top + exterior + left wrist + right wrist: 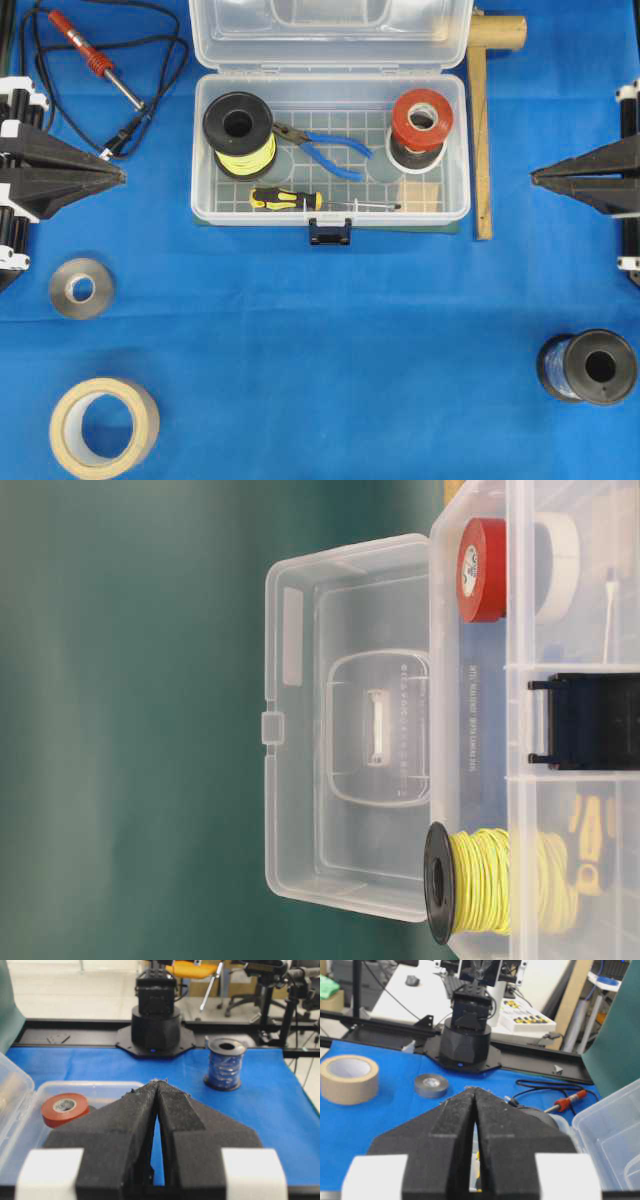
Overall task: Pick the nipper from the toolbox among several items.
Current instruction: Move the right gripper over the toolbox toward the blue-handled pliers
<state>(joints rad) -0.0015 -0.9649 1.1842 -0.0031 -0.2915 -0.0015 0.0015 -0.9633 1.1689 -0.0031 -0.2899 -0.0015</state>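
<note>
The nipper [325, 148], with blue handles and dark pointed jaws, lies in the middle of the open clear toolbox [455, 205]. Beside it are a black spool of yellow wire [240, 130], red-and-white tape rolls [420, 122], a yellow-black screwdriver [290, 199] and a small wooden block [420, 193]. My left gripper [122, 177] is shut and empty, left of the toolbox. My right gripper [534, 178] is shut and empty, right of it. The nipper is hidden in both wrist views, where the left gripper [158, 1082] and right gripper [474, 1090] show tips together.
A soldering iron with black cable [95, 60] lies back left. A grey tape roll [82, 288] and a beige masking tape roll [104, 425] lie front left. A blue wire spool [588, 366] stands front right. A wooden mallet [484, 110] lies right of the toolbox.
</note>
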